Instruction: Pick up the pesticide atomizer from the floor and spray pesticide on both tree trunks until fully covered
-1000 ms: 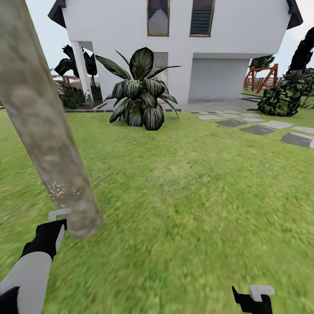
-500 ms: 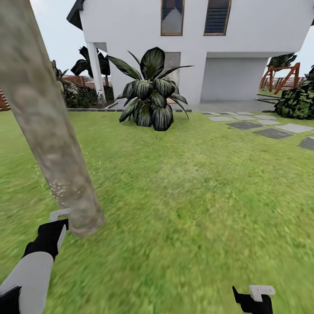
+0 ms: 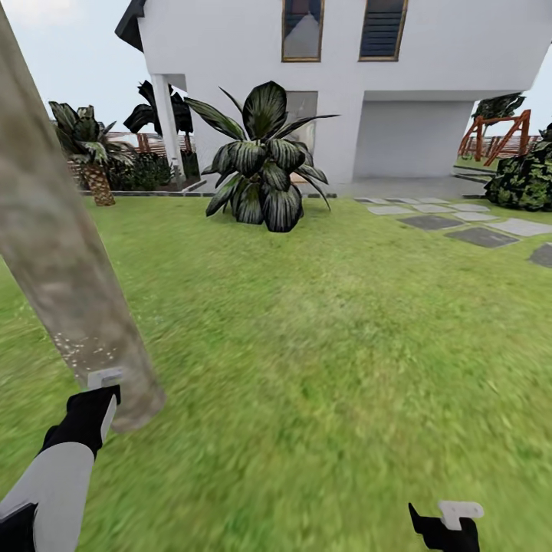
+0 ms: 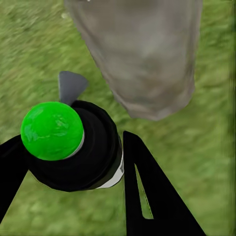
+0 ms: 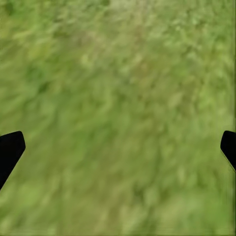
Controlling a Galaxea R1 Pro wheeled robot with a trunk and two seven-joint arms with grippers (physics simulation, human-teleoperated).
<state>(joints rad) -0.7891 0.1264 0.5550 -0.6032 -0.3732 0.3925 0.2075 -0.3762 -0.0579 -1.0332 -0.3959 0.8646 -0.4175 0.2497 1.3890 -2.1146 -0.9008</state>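
Observation:
A thick grey-brown tree trunk (image 3: 61,268) slants down the left of the head view to its foot in the grass, with pale specks low on the bark. My left gripper (image 4: 73,164) is shut on the pesticide atomizer (image 4: 83,162), a black bottle with a white label edge and a bright green cap. The same tree trunk (image 4: 142,54) stands close beyond it in the left wrist view. In the head view, the left arm (image 3: 80,422) ends right at the trunk's base. My right gripper (image 5: 120,147) is open over bare lawn, and its wrist (image 3: 448,525) sits low on the right.
Green lawn (image 3: 322,345) stretches ahead to a large dark-leaved plant (image 3: 261,169) in front of a white house (image 3: 345,77). Grey stepping slabs (image 3: 475,230) run at the right near a bush (image 3: 529,180). A short palm (image 3: 92,157) stands at the far left.
The head view has shifted: the house and plant slid right, and the trunk now sits further left, uncovering the short palm. Both arms keep their pose.

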